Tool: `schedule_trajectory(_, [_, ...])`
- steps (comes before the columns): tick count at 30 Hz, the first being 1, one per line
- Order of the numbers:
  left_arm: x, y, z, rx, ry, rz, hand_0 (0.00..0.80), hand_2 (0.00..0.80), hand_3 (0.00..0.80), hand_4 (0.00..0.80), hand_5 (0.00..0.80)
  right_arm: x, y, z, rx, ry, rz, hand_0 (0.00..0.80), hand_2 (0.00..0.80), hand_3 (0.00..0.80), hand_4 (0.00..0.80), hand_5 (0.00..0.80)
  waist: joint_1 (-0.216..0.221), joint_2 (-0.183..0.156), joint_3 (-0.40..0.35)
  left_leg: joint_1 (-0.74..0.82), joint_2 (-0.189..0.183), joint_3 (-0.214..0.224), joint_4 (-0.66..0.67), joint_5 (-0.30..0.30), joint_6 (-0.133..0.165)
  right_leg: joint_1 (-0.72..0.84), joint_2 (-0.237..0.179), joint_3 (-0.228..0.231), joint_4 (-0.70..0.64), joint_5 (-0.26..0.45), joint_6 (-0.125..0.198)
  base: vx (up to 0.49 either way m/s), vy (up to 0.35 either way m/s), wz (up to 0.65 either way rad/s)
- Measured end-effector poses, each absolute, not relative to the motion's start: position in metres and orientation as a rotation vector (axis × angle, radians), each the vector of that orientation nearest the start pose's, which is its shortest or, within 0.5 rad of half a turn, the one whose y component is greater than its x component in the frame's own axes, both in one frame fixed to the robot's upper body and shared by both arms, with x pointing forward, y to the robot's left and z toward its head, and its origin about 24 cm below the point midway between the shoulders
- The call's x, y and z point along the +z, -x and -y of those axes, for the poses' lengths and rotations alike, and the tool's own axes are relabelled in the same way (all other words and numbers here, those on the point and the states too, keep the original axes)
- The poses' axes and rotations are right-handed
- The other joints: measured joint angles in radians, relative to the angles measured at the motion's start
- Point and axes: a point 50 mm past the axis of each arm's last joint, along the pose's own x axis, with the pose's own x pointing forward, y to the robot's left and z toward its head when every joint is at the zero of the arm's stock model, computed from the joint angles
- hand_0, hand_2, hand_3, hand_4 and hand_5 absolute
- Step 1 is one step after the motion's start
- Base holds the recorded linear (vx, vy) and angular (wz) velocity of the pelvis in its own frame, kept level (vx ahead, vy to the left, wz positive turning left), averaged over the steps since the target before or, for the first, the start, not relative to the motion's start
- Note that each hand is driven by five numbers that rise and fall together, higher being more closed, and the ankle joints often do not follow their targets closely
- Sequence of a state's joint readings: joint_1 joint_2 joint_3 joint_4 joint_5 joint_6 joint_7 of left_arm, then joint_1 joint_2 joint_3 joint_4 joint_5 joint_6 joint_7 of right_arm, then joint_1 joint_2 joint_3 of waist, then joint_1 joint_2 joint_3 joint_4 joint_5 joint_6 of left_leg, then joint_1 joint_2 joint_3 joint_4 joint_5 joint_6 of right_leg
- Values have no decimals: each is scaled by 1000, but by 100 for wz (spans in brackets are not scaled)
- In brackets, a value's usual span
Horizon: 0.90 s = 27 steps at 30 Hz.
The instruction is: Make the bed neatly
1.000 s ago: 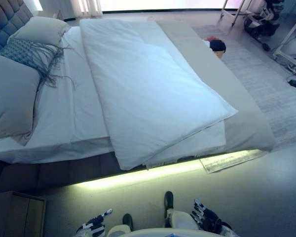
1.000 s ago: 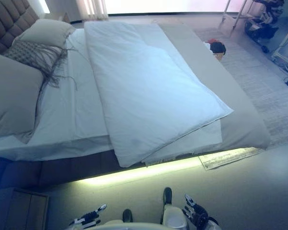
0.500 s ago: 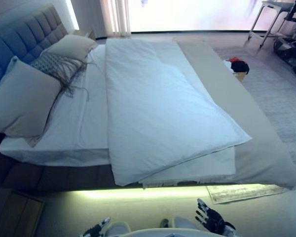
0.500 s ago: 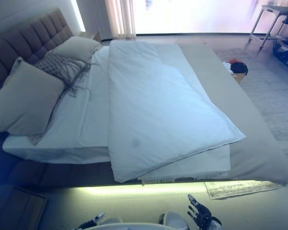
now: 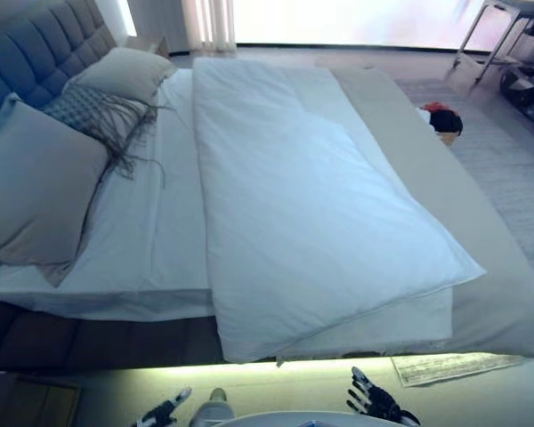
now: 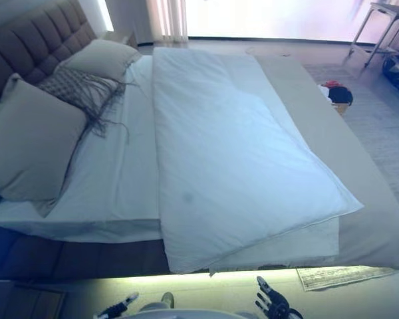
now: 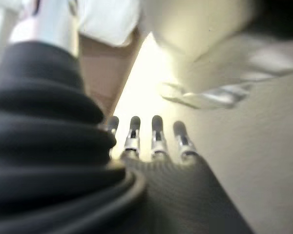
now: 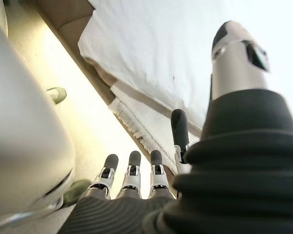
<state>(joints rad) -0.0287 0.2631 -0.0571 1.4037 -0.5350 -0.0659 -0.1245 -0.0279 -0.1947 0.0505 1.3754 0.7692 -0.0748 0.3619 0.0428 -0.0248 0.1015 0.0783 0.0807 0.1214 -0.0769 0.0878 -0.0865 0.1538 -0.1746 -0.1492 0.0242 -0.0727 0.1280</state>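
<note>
A white duvet (image 5: pixel 303 196) lies folded lengthwise over the middle of the bed, its near corner hanging over the bed's near edge. A white sheet (image 5: pixel 151 240) shows to its left and a beige cover (image 5: pixel 481 267) to its right. Two beige pillows (image 5: pixel 31 187) (image 5: pixel 120 71) and a grey fringed cushion (image 5: pixel 93 111) lie at the headboard. My left hand (image 5: pixel 160 411) and right hand (image 5: pixel 374 405) hang low in front of the bed, both open and empty. The right wrist view shows the duvet's edge (image 8: pixel 151 63) past straight fingers (image 8: pixel 132 170).
A grey tufted headboard (image 5: pixel 27 44) stands at the far left. A basket with red and black things (image 5: pixel 440 120) sits on the floor beyond the bed. A small rug (image 5: pixel 454 366) lies by the bed's lit near edge. A wooden nightstand (image 5: pixel 27 405) is at lower left.
The camera has moved closer to the bed and turned, so the whole scene shifted. The bedding has not moved. Both hands stay low, open and empty.
</note>
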Motion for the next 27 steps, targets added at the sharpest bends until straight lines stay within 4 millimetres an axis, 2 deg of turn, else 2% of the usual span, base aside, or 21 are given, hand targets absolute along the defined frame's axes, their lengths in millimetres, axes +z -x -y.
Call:
schedule_trajectory(2, [-162,-72,-250,377,245,-1197,0,0,0,0,0,-163,-88,216,-282,-611,-1034,0,0,0,0,0,-1,2,1,14,-3,14,-5,-3,-2,20,-2,0,-36,8,11,51,18,-18])
schedule_trajectory(8, [-169,-65,-228,348,295,-1245,0,0,0,0,0,-163,-82,223,-304,-602,-1046,0,0,0,0,0,-1,21,2,-14,27,38,48,-31,-14,11,17,5,-43,4,-9,46,50,-4])
schedule_trajectory(13, [-169,-67,-226,320,278,-1251,0,0,0,0,0,-163,-87,224,-326,-606,-1034,0,0,0,0,0,-2,7,5,-42,20,52,80,-54,-4,-31,5,28,-1,4,-2,77,57,-14])
schedule_trajectory(14, [-169,-67,-226,312,272,-1254,0,0,0,0,0,-163,-86,225,-335,-611,-1032,0,0,0,0,0,-4,6,9,-39,20,62,78,-60,-1,-63,-1,27,63,-17,0,91,-49,-27])
schedule_trajectory(16, [-169,-71,-221,296,273,-1249,0,0,0,0,0,-158,-99,229,-328,-614,-990,0,0,0,0,0,-17,36,35,-20,39,67,59,-55,12,-164,0,25,264,-27,-3,48,-158,-23])
schedule_trajectory(17, [-169,-75,-221,293,270,-1240,0,0,0,0,0,-157,-104,230,-326,-628,-968,0,0,0,0,0,-30,46,54,-17,45,65,58,-54,15,-211,-20,10,319,-69,-24,-64,-278,-4])
schedule_trajectory(18, [-167,-80,-224,299,268,-1224,0,0,0,0,0,-156,-107,229,-323,-642,-951,0,0,0,0,0,-30,36,65,-24,45,65,68,-56,14,-243,-50,8,301,-69,-22,-74,-287,3])
schedule_trajectory(20, [-161,-95,-237,338,266,-1169,0,0,0,0,0,-156,-112,222,-323,-678,-933,0,0,0,0,0,-30,-1,79,-88,50,61,109,-64,4,-290,-99,7,240,-45,5,34,-258,31])
schedule_trajectory(22, [-154,-109,-250,362,253,-1104,0,0,0,0,0,-156,-116,218,-342,-704,-920,0,0,0,0,0,-25,-37,88,-126,65,54,144,-64,-8,-287,-111,11,178,-44,10,155,-183,49])
schedule_trajectory(23, [-154,-108,-251,384,274,-1089,0,0,0,0,0,-155,-120,220,-367,-720,-898,0,0,0,0,0,-25,-42,97,-122,82,53,150,-59,-37,-265,-102,3,144,23,47,154,-128,32])
schedule_trajectory(24, [-156,-103,-249,389,282,-1103,0,0,0,0,0,-152,-125,225,-395,-736,-867,0,0,0,0,0,-27,-27,103,-116,107,50,148,-57,-46,-254,-76,-1,134,62,41,154,-120,18])
schedule_trajectory(27, [-166,-83,-225,367,334,-1162,0,0,0,0,0,-143,-134,248,-477,-761,-773,0,0,0,0,0,-26,43,104,-106,163,37,138,-55,-49,-219,-9,-28,94,63,12,64,-62,5])
